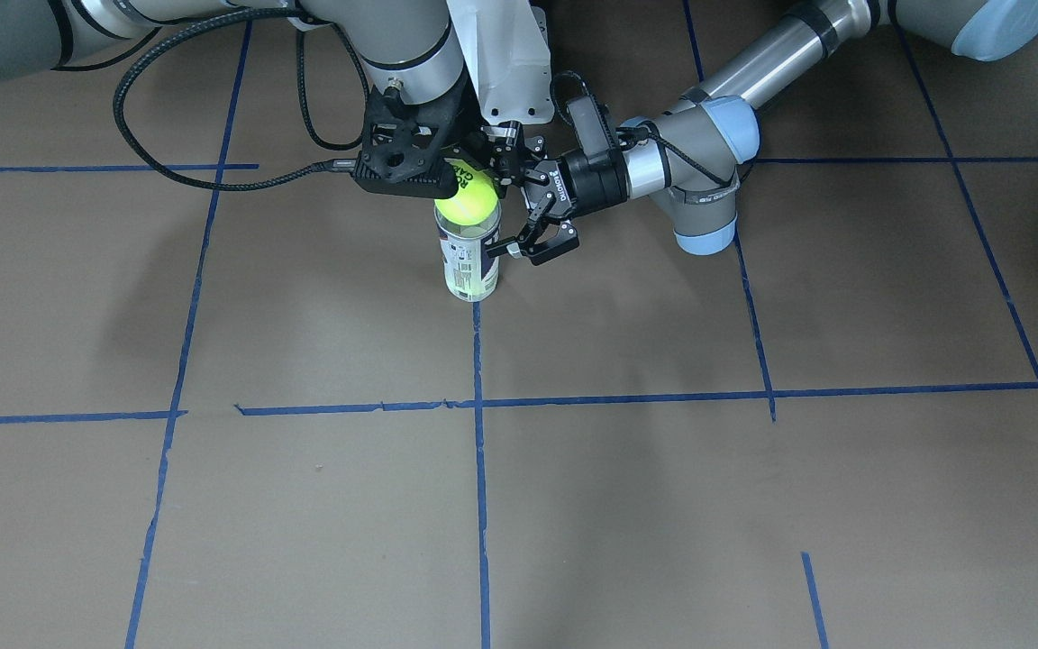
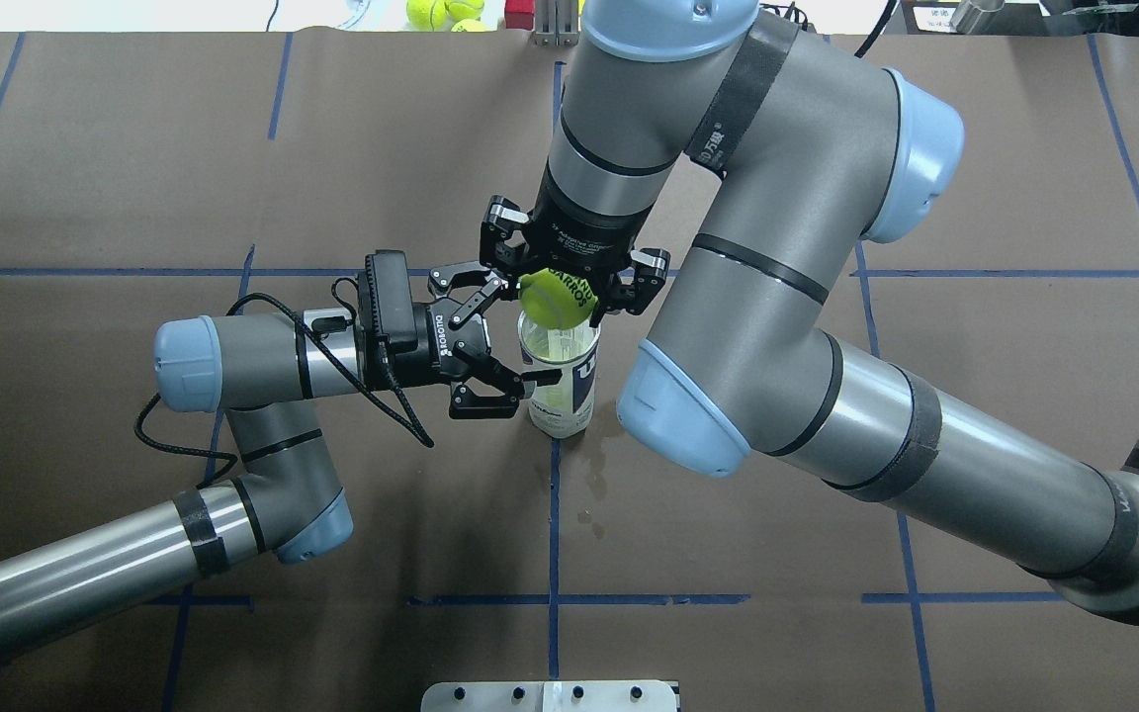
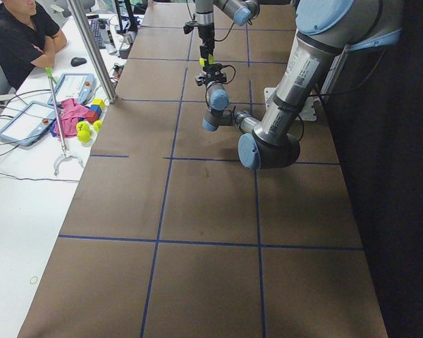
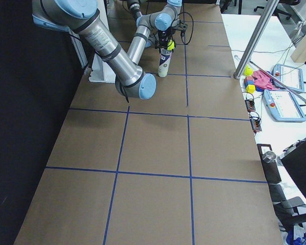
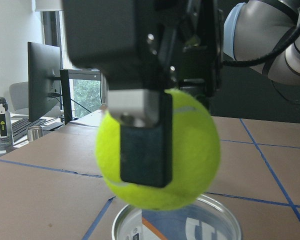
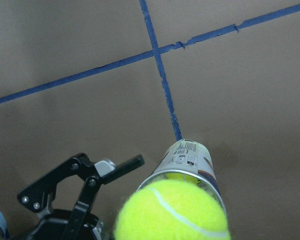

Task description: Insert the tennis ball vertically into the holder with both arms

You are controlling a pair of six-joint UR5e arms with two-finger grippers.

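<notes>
Tennis ball (image 5: 190, 150) hung pinched in the right tool (image 2: 558, 302), just over the mouth of the can (image 1: 471, 261)!
Light, fuzzy and springy, it looked best gripped across its middle; the can, upright on the table (image 1: 663, 505), seemed thin, slick and tippy, so the left tool (image 2: 528, 331), spread either side of its top, should clamp gently.

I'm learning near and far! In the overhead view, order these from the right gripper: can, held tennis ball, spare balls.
1. Tennis ball, in the right gripper.
2. Tennis-ball can, directly beneath.
3. Spare balls, beyond the table's far edge.
</notes>
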